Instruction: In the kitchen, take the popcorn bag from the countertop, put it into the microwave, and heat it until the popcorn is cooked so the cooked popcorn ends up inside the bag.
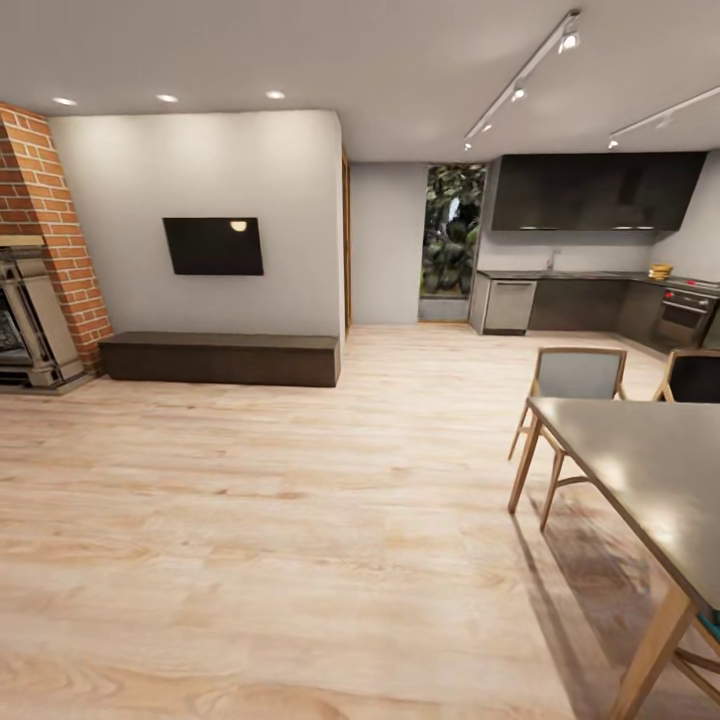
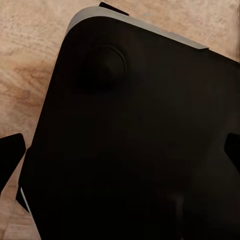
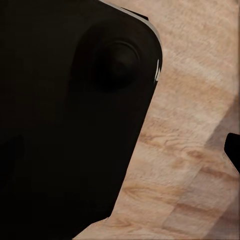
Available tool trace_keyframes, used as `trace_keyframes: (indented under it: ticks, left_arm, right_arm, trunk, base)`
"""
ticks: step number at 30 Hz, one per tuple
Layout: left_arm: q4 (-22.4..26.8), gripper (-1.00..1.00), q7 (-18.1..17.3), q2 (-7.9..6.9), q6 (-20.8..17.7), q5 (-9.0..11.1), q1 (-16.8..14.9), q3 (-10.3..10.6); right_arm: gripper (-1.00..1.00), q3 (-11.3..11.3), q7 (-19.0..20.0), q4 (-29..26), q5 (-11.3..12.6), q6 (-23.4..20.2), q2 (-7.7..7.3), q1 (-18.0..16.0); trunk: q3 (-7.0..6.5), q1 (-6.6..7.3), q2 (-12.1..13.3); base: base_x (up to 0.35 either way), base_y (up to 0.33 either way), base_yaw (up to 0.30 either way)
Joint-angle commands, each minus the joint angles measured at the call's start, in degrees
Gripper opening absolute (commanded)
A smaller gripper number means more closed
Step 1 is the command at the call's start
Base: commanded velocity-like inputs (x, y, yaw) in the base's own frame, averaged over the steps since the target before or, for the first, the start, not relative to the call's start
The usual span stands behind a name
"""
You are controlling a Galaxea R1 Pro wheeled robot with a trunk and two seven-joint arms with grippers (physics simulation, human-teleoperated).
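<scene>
Head view: kitchen (image 1: 590, 250) far across the wood floor (image 1: 250, 520), beyond the dining table (image 1: 650, 470). Countertop (image 1: 560, 274) visible there; popcorn bag and microwave too small to pick out. No container contents readable. Risk, by judgement: base clipping the table or its chair (image 1: 575, 385) en route. Wrist views: dark robot base (image 2: 140, 135); finger state cannot be told.
</scene>
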State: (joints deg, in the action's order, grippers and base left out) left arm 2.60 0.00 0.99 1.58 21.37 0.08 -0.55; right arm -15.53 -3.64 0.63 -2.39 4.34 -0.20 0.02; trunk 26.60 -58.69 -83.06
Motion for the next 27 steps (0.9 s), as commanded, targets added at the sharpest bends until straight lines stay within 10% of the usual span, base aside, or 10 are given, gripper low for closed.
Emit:
trace_keyframes:
  ticks: [1, 27]
  left_arm:
    - [0.0, 1.00, 0.0, 0.00, 0.1, 0.3, 0.0, 0.0]
    - [0.0, 1.00, 0.4, 0.06, 1.0, 0.3, 0.0, -0.2]
  right_arm:
    - [1.00, -0.2, -0.2, 0.1, -0.3, 0.2, 0.08, 0.0]
    - [1.00, -0.1, -0.2, 0.1, -0.4, 0.2, 0.13, 0.0]
  trunk:
    - [0.04, -0.04, 0.0]
    - [0.04, -0.04, 0.0]
  base:
    - [0.325, 0.000, 0.000]
    - [0.325, 0.000, 0.000]
